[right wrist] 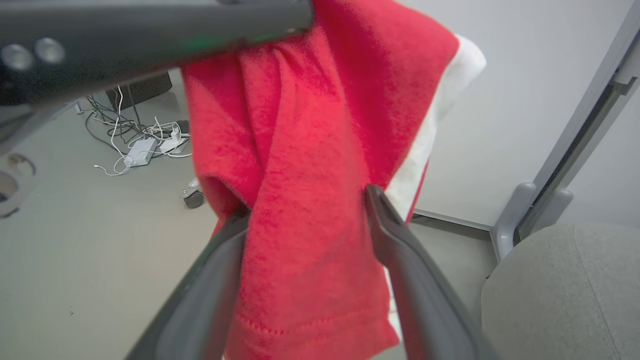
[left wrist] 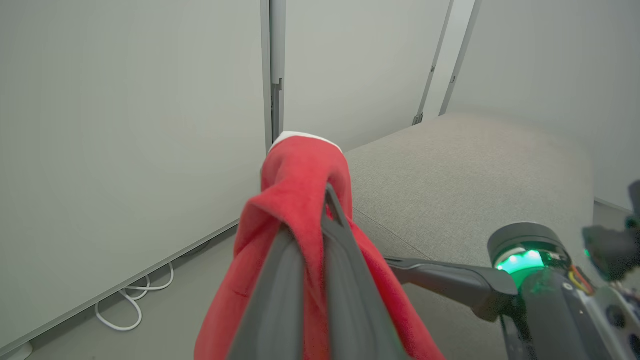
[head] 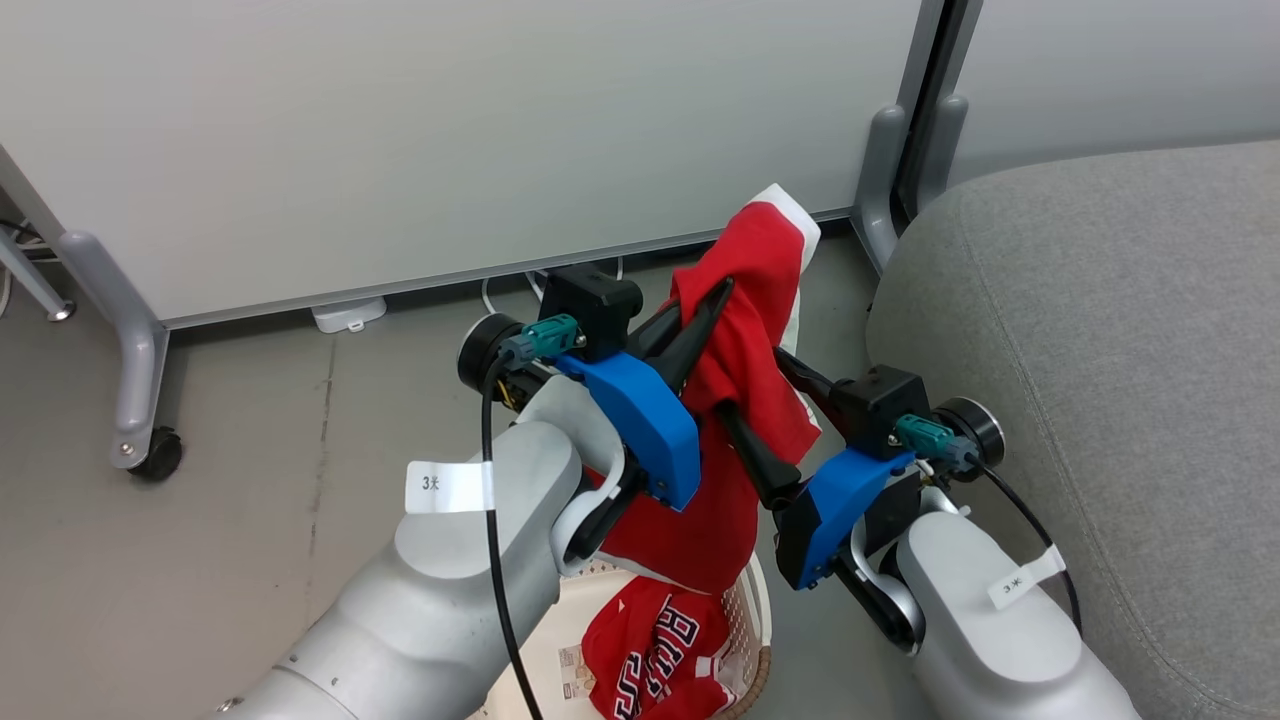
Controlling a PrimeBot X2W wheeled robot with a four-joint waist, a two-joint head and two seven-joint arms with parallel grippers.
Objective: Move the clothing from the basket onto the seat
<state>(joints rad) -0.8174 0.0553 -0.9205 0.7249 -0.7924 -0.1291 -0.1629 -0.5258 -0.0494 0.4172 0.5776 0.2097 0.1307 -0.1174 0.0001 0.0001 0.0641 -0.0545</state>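
Nearest, the basket on the floor holds a lettered garment. Above it hangs a second red garment, white-trimmed, its upper folds clamped between the closed fingers of the left end effector; the right end effector stands with its fingers apart on either side of a hanging fold, not pinching it. The grey seat lies to the right, bare of clothing, with a pale wall panel beyond.

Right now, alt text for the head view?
Left claw, shut, holds a red garment up above the basket; the open right claw straddles the hanging cloth. A lettered garment lies in the basket, grey seat at right.
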